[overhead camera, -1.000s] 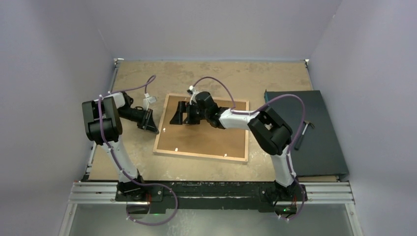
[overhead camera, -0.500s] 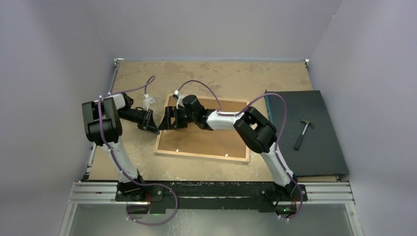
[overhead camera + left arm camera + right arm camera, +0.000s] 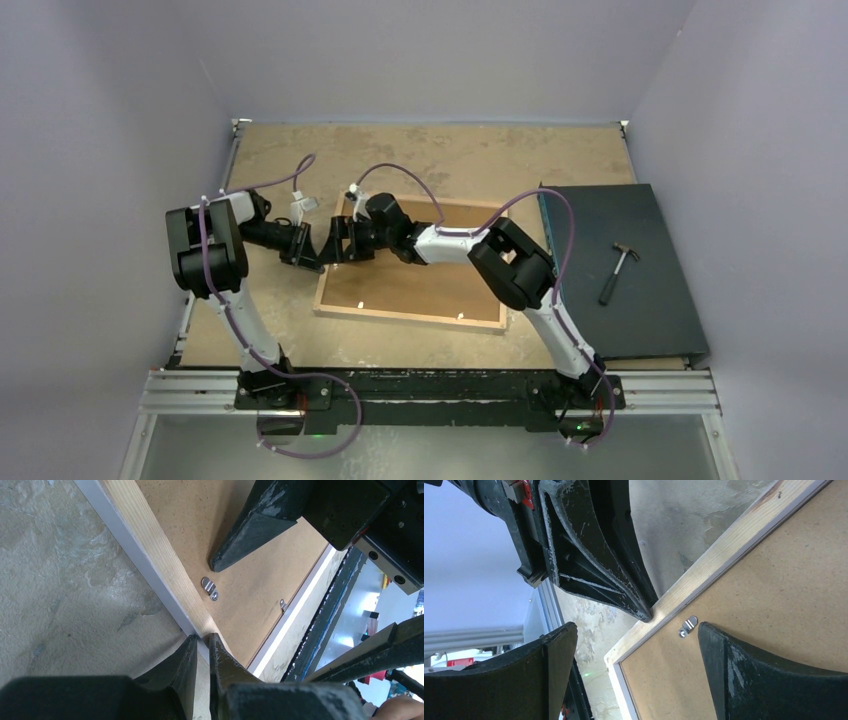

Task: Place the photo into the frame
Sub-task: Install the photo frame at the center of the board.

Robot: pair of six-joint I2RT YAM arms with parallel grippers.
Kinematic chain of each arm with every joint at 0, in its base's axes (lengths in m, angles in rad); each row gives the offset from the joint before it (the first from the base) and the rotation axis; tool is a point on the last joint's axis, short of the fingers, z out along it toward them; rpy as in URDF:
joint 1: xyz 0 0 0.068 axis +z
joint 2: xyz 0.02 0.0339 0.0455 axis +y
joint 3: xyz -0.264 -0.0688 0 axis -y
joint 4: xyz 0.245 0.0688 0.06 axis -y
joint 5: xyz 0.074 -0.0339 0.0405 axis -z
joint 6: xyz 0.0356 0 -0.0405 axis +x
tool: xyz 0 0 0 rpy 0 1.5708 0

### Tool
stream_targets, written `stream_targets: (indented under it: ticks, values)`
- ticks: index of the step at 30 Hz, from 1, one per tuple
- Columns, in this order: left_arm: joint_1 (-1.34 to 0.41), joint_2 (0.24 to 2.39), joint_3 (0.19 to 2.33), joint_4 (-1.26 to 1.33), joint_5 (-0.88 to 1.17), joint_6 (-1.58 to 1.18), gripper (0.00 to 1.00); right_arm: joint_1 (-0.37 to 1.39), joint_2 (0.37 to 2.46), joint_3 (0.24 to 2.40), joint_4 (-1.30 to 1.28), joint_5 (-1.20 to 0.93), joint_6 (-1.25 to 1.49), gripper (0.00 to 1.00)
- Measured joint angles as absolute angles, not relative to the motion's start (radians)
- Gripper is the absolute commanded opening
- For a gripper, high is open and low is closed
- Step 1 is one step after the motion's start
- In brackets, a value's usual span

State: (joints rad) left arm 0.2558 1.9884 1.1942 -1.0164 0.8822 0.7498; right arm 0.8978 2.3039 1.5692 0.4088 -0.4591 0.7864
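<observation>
**A:** Over the last second the right end effector (image 3: pixel 634 629) has swept across the backing board (image 3: pixel 420 285) toward 9 o'clock. It now sits at the frame's (image 3: pixel 410 317) left rail, and the left arm has hardly shifted.

**B:** How are the fingers?

**A:** The right pair is spread wide and holds nothing. One finger is over the board and the other is out past the rail, over the table (image 3: pixel 450 160). A small metal clip (image 3: pixel 687 625) lies between them, just inside the rail.

**B:** And the left end effector (image 3: pixel 202 641)?

**A:** It's nearly closed, with only a slit between the fingers. The tips rest against the outer edge of that same rail, and I see nothing pinched between them.

**B:** Where is the frame?

**A:** It lies back-up near the middle of the table, long axis running roughly 3 to 9 o'clock, with the dark mat (image 3: pixel 650 300) off at 3. The photo isn't visible in any view, and I can't tell whether it lies under the board.

**B:** What does the next move turn on?

**A:** I'd say the clip. It lies right at the right fingertips, and the left tips look set to brace the rail from the 9 o'clock side.
</observation>
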Motion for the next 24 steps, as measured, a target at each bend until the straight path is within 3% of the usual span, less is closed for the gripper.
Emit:
stream_targets:
  ticks: [24]
  values:
    - [0.256,1.976,1.18,-0.998,0.884,0.743,0.0,0.914,2.326,1.591,0.419,-0.484,0.811,0.91]
